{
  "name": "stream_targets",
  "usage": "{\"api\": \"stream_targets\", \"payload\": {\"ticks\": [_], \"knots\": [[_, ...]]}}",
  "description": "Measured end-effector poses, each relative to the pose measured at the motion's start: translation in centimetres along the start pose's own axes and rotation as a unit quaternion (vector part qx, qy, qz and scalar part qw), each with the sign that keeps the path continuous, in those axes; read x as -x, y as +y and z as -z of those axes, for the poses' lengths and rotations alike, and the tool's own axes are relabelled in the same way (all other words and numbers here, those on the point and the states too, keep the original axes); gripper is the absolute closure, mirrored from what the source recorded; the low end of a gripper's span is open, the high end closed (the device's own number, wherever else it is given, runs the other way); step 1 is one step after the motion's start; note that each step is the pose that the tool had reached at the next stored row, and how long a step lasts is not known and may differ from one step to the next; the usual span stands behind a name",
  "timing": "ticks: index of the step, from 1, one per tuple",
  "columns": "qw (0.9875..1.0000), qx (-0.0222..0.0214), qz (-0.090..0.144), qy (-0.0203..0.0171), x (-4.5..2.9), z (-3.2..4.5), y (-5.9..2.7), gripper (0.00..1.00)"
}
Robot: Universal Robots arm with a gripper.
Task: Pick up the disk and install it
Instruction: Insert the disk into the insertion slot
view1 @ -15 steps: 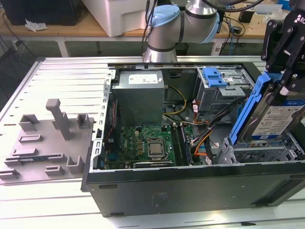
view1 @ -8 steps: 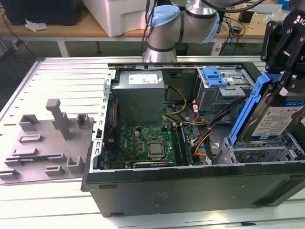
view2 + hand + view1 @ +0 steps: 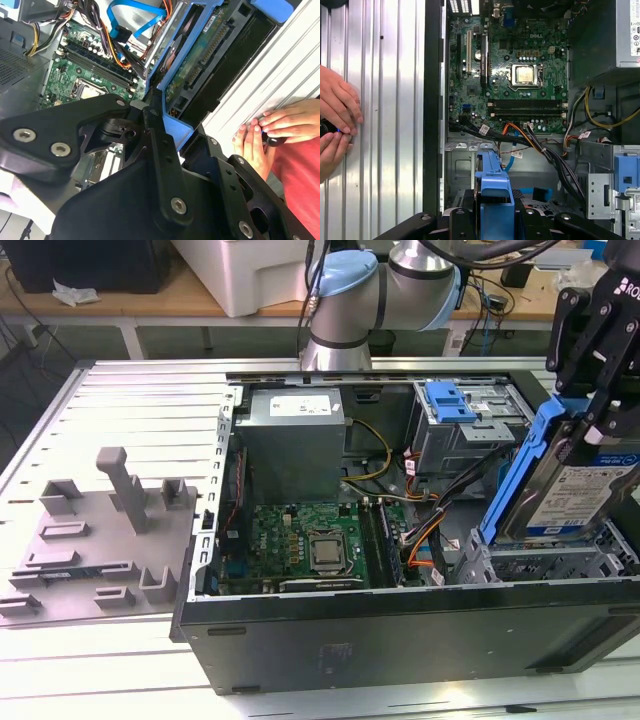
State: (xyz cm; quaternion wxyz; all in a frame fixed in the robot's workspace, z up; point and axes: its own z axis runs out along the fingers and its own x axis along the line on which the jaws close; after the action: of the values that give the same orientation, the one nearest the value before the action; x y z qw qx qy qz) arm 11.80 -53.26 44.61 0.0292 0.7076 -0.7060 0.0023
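The disk (image 3: 572,492), a silver drive with a white-and-blue label in a blue carrier bracket (image 3: 522,465), hangs steeply tilted over the grey drive bay (image 3: 545,562) at the open computer case's corner on the exterior view's right. My black gripper (image 3: 592,425) is shut on its upper end. The second wrist view shows the disk's green circuit-board underside (image 3: 200,65) and the gripper (image 3: 167,122) clamped on the blue bracket. In the first wrist view the bracket's blue end (image 3: 493,184) sticks out between the fingers (image 3: 465,220).
A grey cage with a blue latch (image 3: 452,405) stands behind the bay. Orange and black cables (image 3: 425,530), the motherboard (image 3: 310,545) and the power supply (image 3: 292,435) lie inside the case. A grey fixture (image 3: 100,540) sits on the exterior view's left. A person's hands (image 3: 335,120) rest on the ribbed table.
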Motion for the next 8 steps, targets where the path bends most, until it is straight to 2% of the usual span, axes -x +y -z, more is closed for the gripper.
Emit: {"api": "stream_targets", "payload": {"ticks": [8], "knots": [[1.0,0.0,0.0,0.0,0.0,-0.14,0.0,0.64]]}}
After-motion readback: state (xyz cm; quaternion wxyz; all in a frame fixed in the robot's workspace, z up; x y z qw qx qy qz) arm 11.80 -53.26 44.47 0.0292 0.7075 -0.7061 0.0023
